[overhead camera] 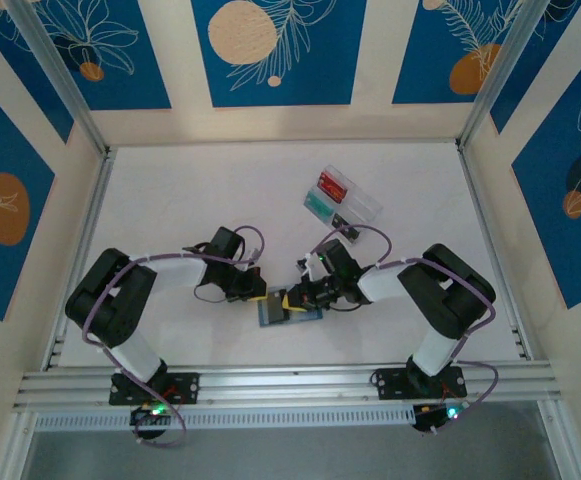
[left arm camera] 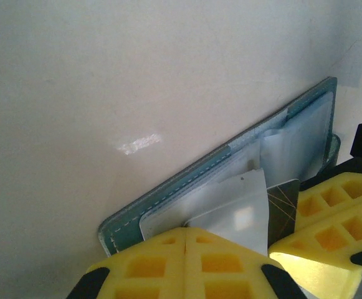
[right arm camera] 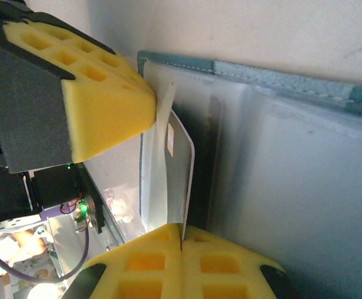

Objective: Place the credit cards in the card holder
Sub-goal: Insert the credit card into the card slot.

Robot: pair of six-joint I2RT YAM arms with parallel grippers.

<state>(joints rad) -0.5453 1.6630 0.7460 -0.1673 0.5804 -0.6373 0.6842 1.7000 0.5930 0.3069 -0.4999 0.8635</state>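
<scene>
Yellow foam pads of the right gripper [right arm camera: 182, 240] sit at the bottom edge of the right wrist view, pressed together on a credit card [right arm camera: 179, 162] that stands on its edge. Its far end reaches a lifted pocket flap of the card holder [right arm camera: 293, 187]. The card holder lies opened flat, just below the middle of the top view, with both grippers meeting over it. At the bottom of the left wrist view the left gripper [left arm camera: 185, 240] is closed too, tips against the holder's near edge. Whether it pinches a clear pocket flap or merely pins the holder down, I cannot tell. To its right, a dark card face [left arm camera: 283, 202] with fine gold lines lies against the other arm's pads, possibly the same card.

By my reading, the task is partway through: one card is at the pocket mouth but not yet pushed home. The holder's clear pockets show pale layers, and how many cards already sit inside is unclear. In the upper right of the top view, a clear tray [overhead camera: 370, 205] holds a red piece [overhead camera: 330, 185] and a green piece [overhead camera: 318, 205], too small to identify, so more cards may remain.
</scene>
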